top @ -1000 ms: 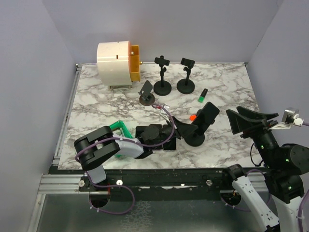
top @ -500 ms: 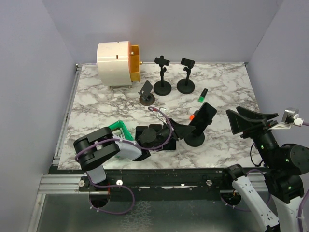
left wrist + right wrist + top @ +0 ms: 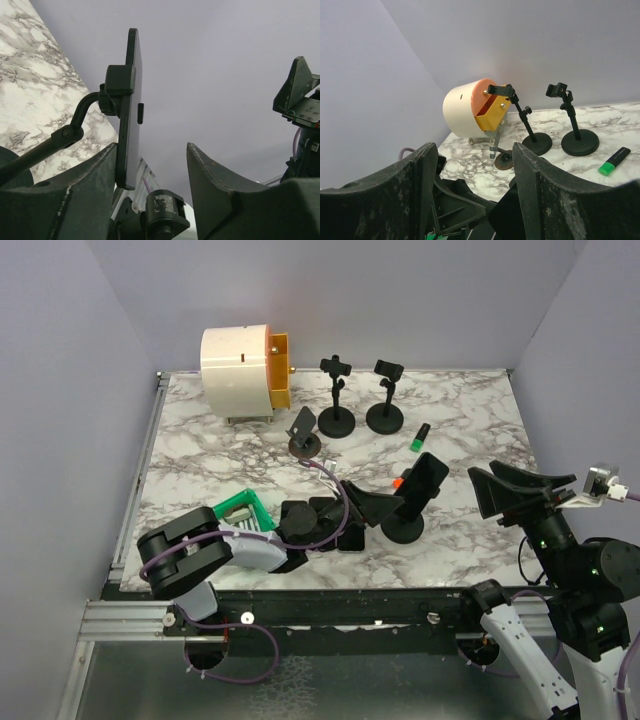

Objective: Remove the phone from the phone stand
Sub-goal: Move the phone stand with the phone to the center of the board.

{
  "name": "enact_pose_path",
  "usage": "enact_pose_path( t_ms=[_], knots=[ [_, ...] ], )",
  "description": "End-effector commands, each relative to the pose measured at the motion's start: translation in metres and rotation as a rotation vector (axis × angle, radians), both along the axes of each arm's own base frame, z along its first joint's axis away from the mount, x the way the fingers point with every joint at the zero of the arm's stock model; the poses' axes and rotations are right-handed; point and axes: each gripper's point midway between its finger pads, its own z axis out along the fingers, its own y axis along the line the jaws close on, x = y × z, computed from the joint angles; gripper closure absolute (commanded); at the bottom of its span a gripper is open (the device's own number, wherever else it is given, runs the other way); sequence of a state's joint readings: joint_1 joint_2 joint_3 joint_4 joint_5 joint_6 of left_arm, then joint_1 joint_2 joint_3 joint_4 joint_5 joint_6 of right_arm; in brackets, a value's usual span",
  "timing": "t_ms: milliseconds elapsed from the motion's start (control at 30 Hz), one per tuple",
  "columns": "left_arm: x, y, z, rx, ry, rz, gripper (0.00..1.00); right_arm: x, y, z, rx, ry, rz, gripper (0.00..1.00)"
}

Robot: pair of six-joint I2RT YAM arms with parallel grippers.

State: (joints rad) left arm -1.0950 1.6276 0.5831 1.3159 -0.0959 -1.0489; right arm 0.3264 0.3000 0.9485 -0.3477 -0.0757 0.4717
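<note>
phone (image 3: 425,480): black, clipped in clamp atop phone stand (image 3: 402,530), tilted; not yet removed.
phone stand: round base on marble table (image 3: 200,455), arm angled.
L hand (image 3: 368,506): raised, just left of phone stand, fingers apart. Phone's lower edge is by one finger (image 3: 75,190), w/ clear gap to the other; no grip.
R hand (image 3: 520,490): right of phone stand, well apart from it, fingers apart, holds nothing.
Behind phone stand: green marker (image 3: 419,438), 2 more black stands (image 3: 336,398), white/orange drum (image 3: 245,375).
Left of phone stand: green basket (image 3: 243,508).

Four phone stands (image 3: 403,530), one phone (image 3: 425,480), one green marker (image 3: 420,437), one white drum (image 3: 235,370), one green basket (image 3: 245,508)
</note>
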Motion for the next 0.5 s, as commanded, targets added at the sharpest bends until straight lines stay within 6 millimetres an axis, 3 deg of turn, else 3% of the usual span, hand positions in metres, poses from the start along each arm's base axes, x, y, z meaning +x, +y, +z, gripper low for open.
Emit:
enact_pose_path(
  t_ms=[0, 167, 333, 467],
  knots=[
    [0.000, 0.014, 0.015, 0.015, -0.053, 0.048, 0.39, -0.004, -0.001, -0.005, -0.009, 0.015, 0.003, 0.34],
    [0.007, 0.029, 0.017, 0.124, -0.105, 0.120, 0.27, -0.006, -0.004, -0.010, -0.026, 0.033, -0.013, 0.34],
    [0.017, 0.037, 0.015, 0.269, -0.161, 0.115, 0.25, -0.008, -0.007, -0.018, -0.040, 0.054, -0.021, 0.34],
    [0.022, 0.041, 0.017, 0.283, -0.182, 0.017, 0.26, -0.006, -0.005, -0.029, -0.060, 0.085, -0.016, 0.34]
  ],
)
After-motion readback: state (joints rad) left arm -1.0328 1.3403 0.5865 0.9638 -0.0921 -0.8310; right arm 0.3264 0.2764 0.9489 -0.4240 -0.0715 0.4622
